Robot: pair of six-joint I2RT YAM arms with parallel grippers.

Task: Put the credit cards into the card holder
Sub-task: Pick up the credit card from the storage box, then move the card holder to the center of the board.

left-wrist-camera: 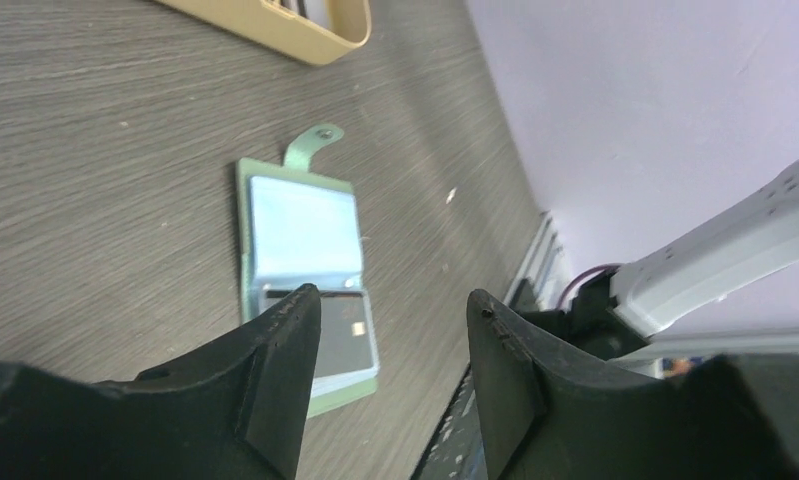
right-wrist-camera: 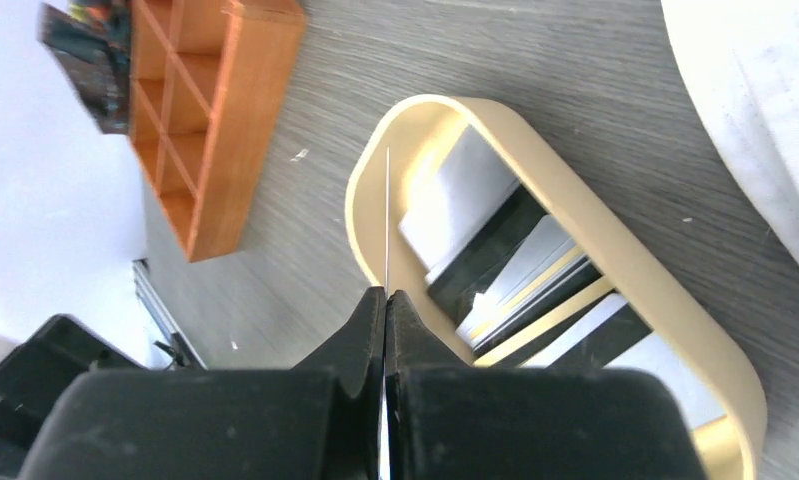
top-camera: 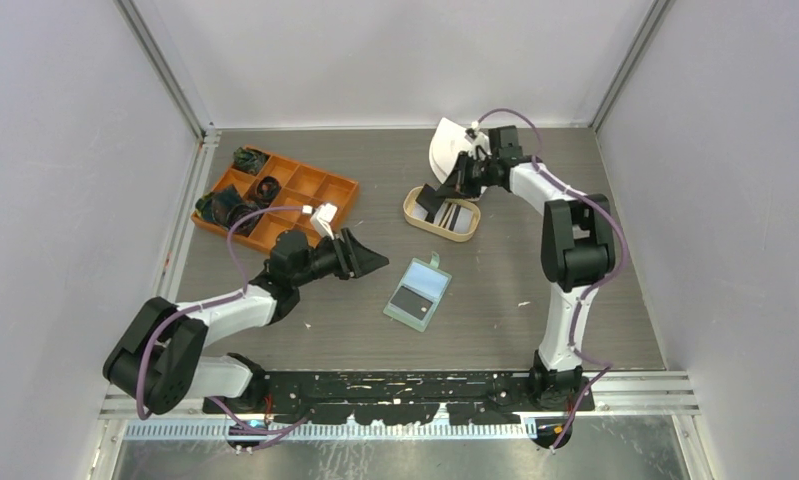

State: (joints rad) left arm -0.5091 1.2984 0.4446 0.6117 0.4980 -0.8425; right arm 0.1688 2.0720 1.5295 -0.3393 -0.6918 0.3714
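Note:
The sage-green card holder [top-camera: 418,293] lies open mid-table with a dark card [top-camera: 411,300] in its near pocket. The left wrist view shows its pale blue inner pocket [left-wrist-camera: 303,228] and that card [left-wrist-camera: 343,335]. My left gripper [top-camera: 372,262] is open and empty, left of the holder; in its own view the gripper [left-wrist-camera: 393,300] hovers well above the table. My right gripper [top-camera: 451,187] is over the tan tray [top-camera: 411,208], shut on a thin card seen edge-on [right-wrist-camera: 387,220]. Several black, white, grey and tan cards [right-wrist-camera: 495,270] remain in the tray [right-wrist-camera: 585,215].
An orange compartment box [top-camera: 305,190] with dark cord bundles [top-camera: 230,208] stands at the back left; it also shows in the right wrist view [right-wrist-camera: 225,110]. A white rounded object [top-camera: 449,145] sits behind the tray. Metal rails [top-camera: 425,385] run along the near edge.

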